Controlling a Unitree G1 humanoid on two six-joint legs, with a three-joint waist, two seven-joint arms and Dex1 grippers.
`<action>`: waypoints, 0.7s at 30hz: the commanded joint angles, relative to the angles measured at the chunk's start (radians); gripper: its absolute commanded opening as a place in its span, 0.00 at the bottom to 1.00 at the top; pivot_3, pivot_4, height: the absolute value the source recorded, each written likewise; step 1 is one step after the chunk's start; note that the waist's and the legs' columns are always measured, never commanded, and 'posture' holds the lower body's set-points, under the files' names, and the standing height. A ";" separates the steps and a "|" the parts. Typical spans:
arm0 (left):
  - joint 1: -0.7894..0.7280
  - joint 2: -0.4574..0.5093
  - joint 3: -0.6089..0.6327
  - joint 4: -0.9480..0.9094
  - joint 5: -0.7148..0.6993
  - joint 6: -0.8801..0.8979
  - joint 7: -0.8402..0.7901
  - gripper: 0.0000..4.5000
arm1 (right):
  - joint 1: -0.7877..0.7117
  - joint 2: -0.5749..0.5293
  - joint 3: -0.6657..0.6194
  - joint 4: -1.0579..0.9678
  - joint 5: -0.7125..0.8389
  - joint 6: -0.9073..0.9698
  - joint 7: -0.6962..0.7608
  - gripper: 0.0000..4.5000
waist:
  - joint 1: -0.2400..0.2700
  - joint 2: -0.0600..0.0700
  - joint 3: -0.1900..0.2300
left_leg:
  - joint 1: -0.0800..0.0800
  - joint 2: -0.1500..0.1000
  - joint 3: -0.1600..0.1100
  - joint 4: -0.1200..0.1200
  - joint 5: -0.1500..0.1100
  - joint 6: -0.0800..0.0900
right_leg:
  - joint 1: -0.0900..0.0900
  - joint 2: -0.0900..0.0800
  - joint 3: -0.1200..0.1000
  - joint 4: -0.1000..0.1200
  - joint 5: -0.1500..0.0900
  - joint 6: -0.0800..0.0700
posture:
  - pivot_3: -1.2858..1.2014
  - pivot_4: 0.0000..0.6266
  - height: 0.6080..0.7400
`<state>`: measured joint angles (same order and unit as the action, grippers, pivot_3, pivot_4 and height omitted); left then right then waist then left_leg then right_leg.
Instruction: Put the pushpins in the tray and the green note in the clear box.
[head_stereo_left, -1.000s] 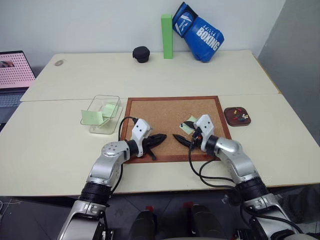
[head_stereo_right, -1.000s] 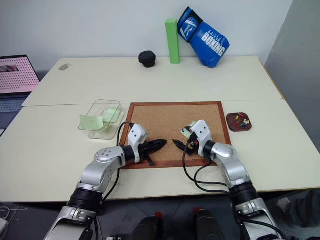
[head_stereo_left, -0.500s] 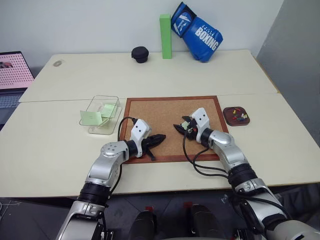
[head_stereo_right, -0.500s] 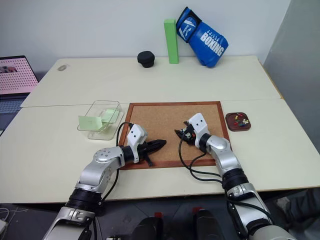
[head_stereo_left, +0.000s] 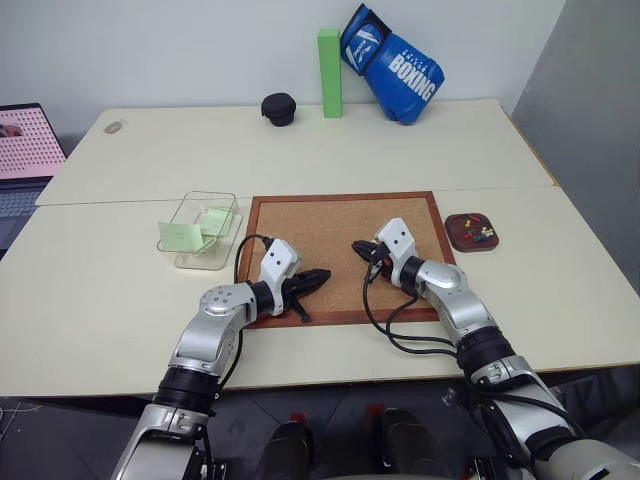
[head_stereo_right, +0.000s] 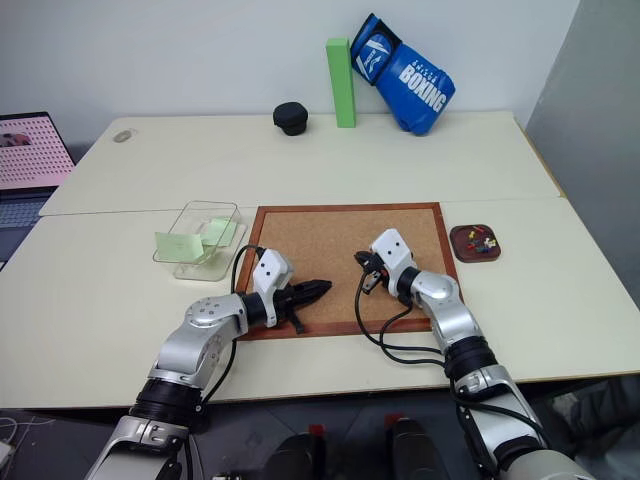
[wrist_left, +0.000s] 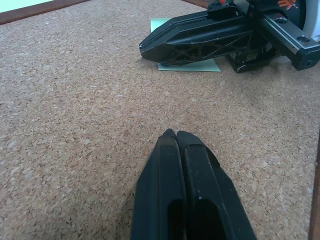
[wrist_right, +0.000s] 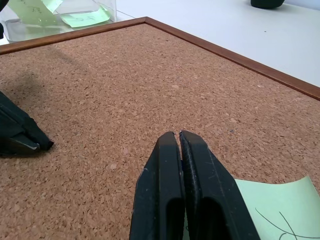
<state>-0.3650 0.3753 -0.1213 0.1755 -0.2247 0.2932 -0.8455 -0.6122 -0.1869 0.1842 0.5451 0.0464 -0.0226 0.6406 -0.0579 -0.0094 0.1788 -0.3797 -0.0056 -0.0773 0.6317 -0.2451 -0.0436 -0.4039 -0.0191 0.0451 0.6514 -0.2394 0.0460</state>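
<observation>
1. The green note (wrist_right: 272, 207) on the corkboard (wrist_right: 150, 95) lies partly hidden under the right gripper (wrist_right: 176, 137); the picture's edge cuts its corner and its pen marks.
2. The pushpins (head_stereo_left: 480, 233) in the tray (head_stereo_left: 456, 236) are too small to count.
3. A laptop (head_stereo_left: 22, 150) is cut off at the table's left edge.

An office or lab: pale tables (head_stereo_left: 300, 150), laptop (head_stereo_left: 25, 150) (screen lit), bare wall.
</observation>
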 joint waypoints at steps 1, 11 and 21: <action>0.036 0.012 -0.027 0.039 0.021 0.035 -0.007 0.00 | 0.006 -0.007 0.020 -0.046 -0.029 -0.025 0.013 0.01 | 0.000 0.000 0.000 | 0.000 0.000 0.000 0.000 0.000 0.000 | 0.000 0.000 0.000 0.000 0.000 0.000 | 0.52 0.24 1.00; 0.040 0.009 -0.029 0.037 0.019 0.036 -0.008 0.00 | 0.027 -0.043 -0.057 -0.298 0.026 0.052 -0.017 0.01 | 0.002 0.000 0.000 | -0.002 0.000 0.000 0.000 0.000 0.000 | -0.001 0.000 0.000 0.000 0.000 0.000 | 0.52 0.24 1.00; 0.026 -0.007 -0.035 0.044 0.018 0.033 -0.006 0.00 | 0.053 -0.043 -0.059 -0.455 0.053 0.177 -0.028 0.01 | 0.002 0.000 -0.001 | 0.000 0.000 0.000 0.000 0.000 0.000 | -0.001 0.000 0.000 0.001 0.000 0.000 | 0.52 0.24 1.00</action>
<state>-0.3659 0.3700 -0.1230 0.1765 -0.2247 0.2948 -0.8434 -0.5596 -0.2294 0.1339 0.1498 0.0836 0.1470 0.6165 -0.0555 -0.0095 0.1782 -0.3800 -0.0060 -0.0774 0.6317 -0.2451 -0.0436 -0.4045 -0.0194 0.0451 0.6519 -0.2395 0.0460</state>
